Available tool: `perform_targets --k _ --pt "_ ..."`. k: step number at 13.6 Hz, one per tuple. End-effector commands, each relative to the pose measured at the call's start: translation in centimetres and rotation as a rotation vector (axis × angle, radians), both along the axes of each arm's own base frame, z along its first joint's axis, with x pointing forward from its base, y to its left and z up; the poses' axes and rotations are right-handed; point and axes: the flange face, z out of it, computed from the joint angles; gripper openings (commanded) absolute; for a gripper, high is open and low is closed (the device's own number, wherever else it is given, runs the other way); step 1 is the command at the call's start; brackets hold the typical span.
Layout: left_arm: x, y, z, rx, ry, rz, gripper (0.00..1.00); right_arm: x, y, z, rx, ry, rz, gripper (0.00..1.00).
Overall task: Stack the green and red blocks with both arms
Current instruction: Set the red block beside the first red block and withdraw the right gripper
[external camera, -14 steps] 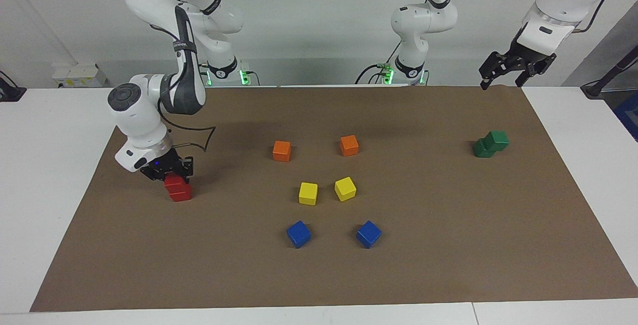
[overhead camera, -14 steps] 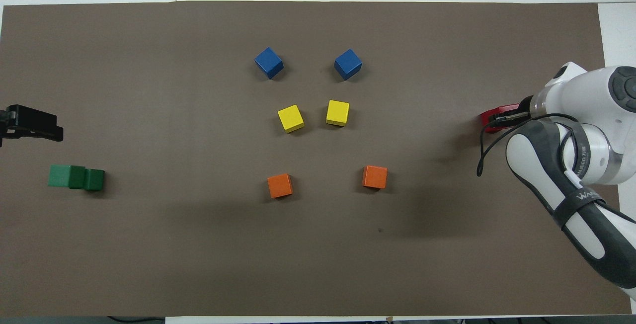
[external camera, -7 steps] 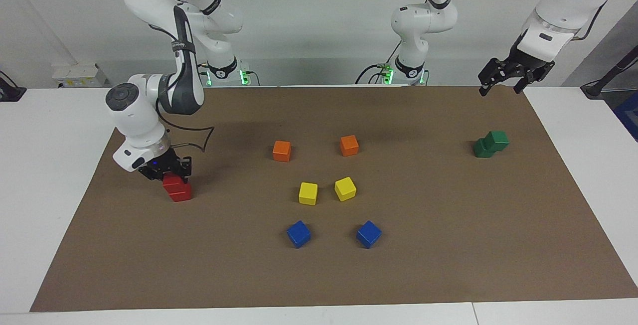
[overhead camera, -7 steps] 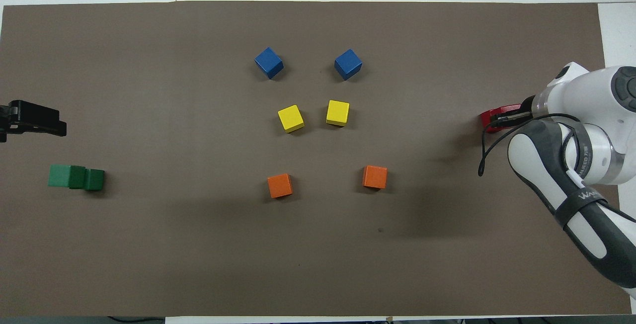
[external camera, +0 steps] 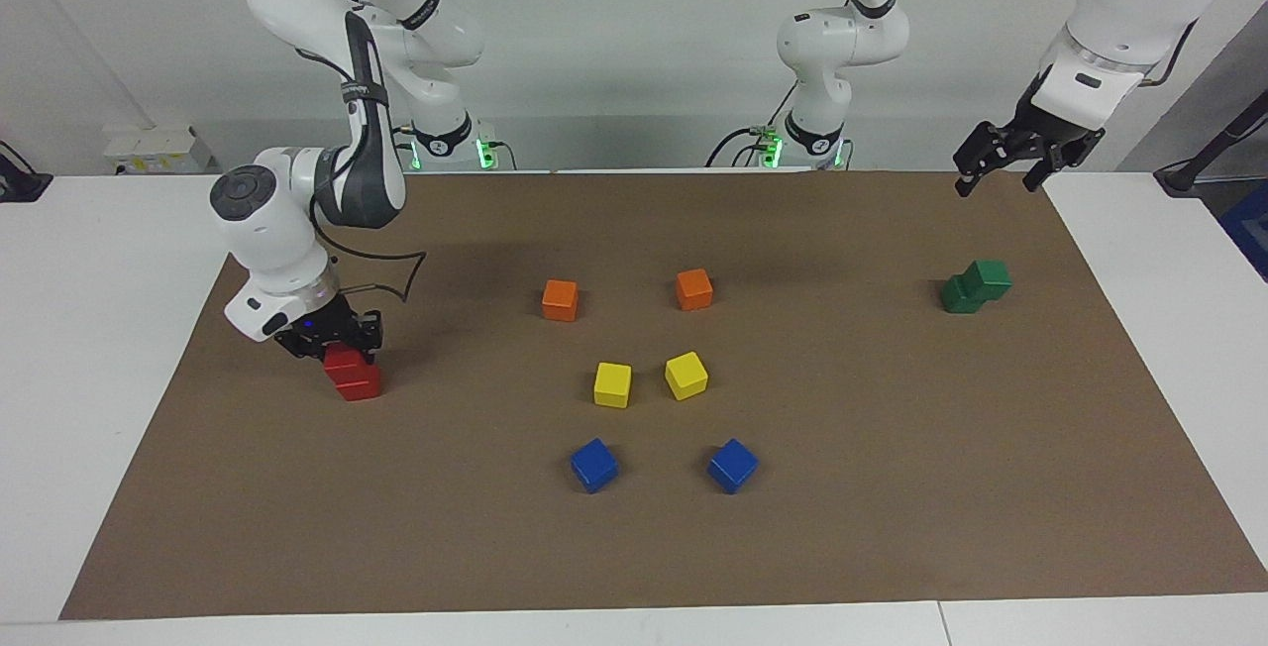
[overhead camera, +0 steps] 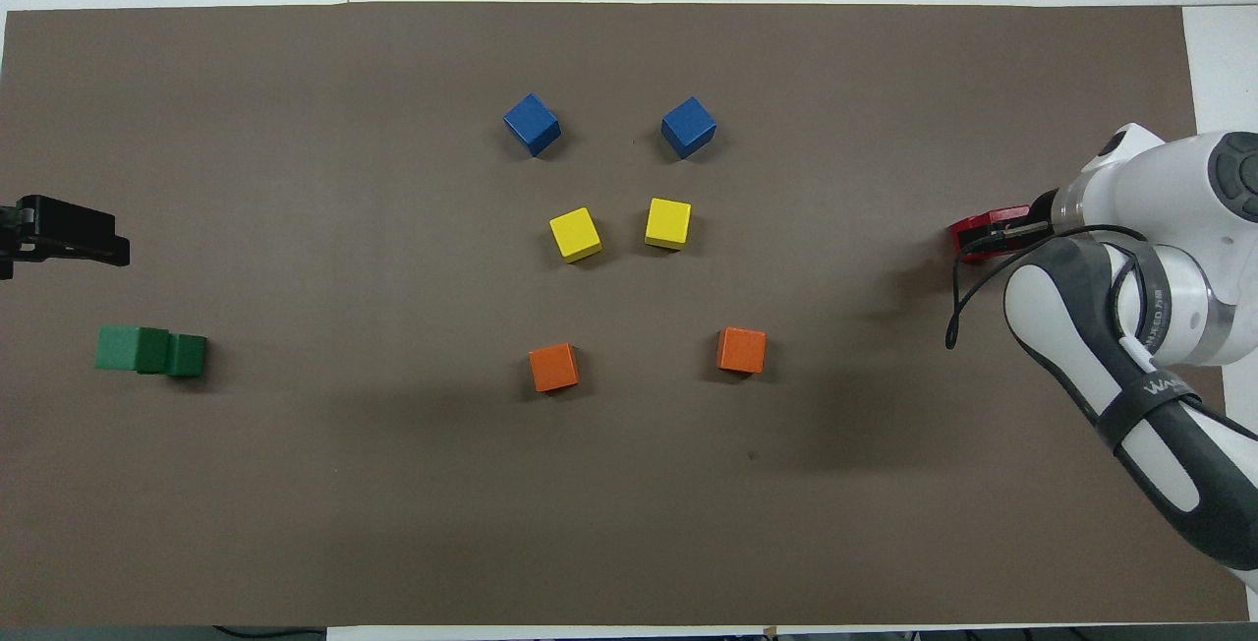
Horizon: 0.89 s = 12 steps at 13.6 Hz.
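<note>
Right gripper [external camera: 335,341] sits low over the red blocks [external camera: 352,375], which stand stacked one on the other at the right arm's end of the brown mat [external camera: 634,547]. Its fingers flank the upper red block; whether they clamp it or have let go cannot be told from either view. From overhead, only a sliver of the red stack shows past the right arm's wrist.

Left gripper [external camera: 999,173] hangs raised with its fingers spread wide and nothing between them, over the mat's edge at the left arm's end. Under and somewhat away from it, the green blocks [external camera: 976,286] rest on the mat, one set on the other but shifted off-centre, so the top one overhangs.

Between the two stacks, in the middle of the mat, six other cubes lie in pairs: two orange cubes [external camera: 560,299] nearest the robots, two yellow cubes [external camera: 612,383] farther out and closer together, and two blue cubes [external camera: 593,465] farthest of all. Each of these sits alone on the mat, apart from its neighbours.
</note>
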Motion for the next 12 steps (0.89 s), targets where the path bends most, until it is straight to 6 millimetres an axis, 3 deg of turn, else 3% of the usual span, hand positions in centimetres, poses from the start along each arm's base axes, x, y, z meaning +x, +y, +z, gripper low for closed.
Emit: perform_targets --k 1,3,7,12 --pt "-0.2 0.2 0.0 -0.008 -0.012 0.01 1.0 -0.2 -0.4 0.9 -0.002 -0.016 -0.002 1.0" --pt "-0.2 0.4 0.1 -0.008 -0.012 0.013 1.0 0.9 -0.3 2.8 -0.003 -0.013 0.0 1.0" --pt "-0.2 0.2 0.0 -0.008 -0.011 0.01 1.0 2.4 0.4 9.8 -0.002 0.016 0.009 1.0" --pt "-0.2 0.4 0.0 -0.008 -0.012 0.015 1.0 -1.2 1.9 22.1 0.004 0.042 0.0 1.0"
